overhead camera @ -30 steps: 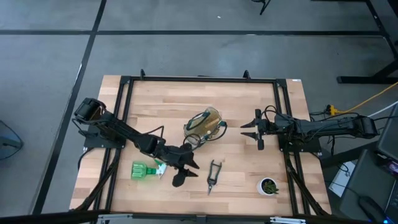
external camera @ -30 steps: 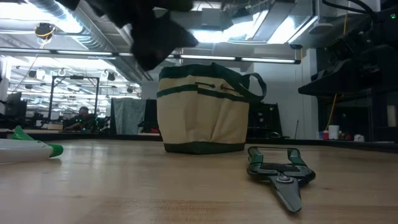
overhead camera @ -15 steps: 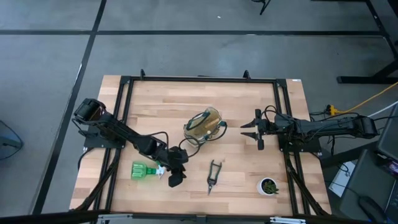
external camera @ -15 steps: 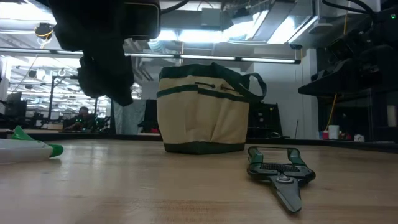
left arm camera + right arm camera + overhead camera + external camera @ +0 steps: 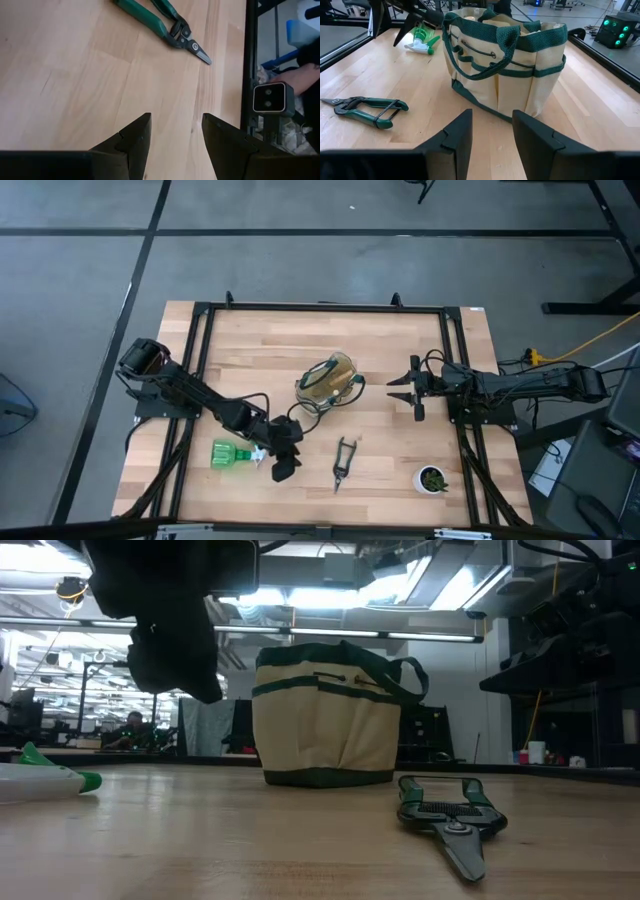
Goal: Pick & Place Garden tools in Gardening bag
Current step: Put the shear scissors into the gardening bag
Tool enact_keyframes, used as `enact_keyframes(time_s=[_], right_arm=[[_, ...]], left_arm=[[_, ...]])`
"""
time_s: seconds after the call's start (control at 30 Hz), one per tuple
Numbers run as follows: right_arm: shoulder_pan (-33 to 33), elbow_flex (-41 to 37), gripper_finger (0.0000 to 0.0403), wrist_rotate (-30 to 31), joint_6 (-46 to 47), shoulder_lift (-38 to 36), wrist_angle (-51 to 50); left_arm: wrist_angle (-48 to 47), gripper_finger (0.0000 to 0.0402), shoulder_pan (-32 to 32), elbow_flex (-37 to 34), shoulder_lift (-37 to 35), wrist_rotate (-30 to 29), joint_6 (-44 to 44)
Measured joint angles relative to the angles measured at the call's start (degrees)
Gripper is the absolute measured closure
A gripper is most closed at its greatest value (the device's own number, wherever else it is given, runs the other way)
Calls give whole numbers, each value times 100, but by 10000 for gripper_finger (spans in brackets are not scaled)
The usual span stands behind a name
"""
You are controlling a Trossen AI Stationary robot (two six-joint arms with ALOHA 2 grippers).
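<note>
The cream gardening bag (image 5: 328, 382) with green trim stands upright on its base at the table's middle, and shows in the low view (image 5: 325, 715) and the right wrist view (image 5: 505, 65). The green-handled pruning shears (image 5: 343, 463) lie flat near the front edge. The green spray bottle (image 5: 232, 453) lies on its side to their left. My left gripper (image 5: 283, 465) hovers open and empty between bottle and shears, above the wood (image 5: 175, 120). My right gripper (image 5: 400, 388) waits open right of the bag (image 5: 492, 115). The rake and trowel are not in view on the table.
A small white pot with a green plant (image 5: 433, 479) stands at the front right. A black frame (image 5: 320, 307) runs around the table. A small camera (image 5: 270, 97) sits at the near edge. Bare wood lies left of and behind the bag.
My left gripper has drawn back from near the shears toward the table's left edge and the spray bottle, and has come lower. The tools and the bag have stayed where they were.
</note>
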Motion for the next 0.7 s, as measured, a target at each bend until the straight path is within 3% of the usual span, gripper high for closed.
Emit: enact_keyframes(time_s=[0.37, 0.7], right_arm=[[0, 0, 259, 0, 2, 2, 0], [0, 0, 259, 0, 2, 0, -2]], left_arm=[[442, 229, -18, -1, 14, -181, -279], [2086, 229, -66, -2, 821, -174, 301]])
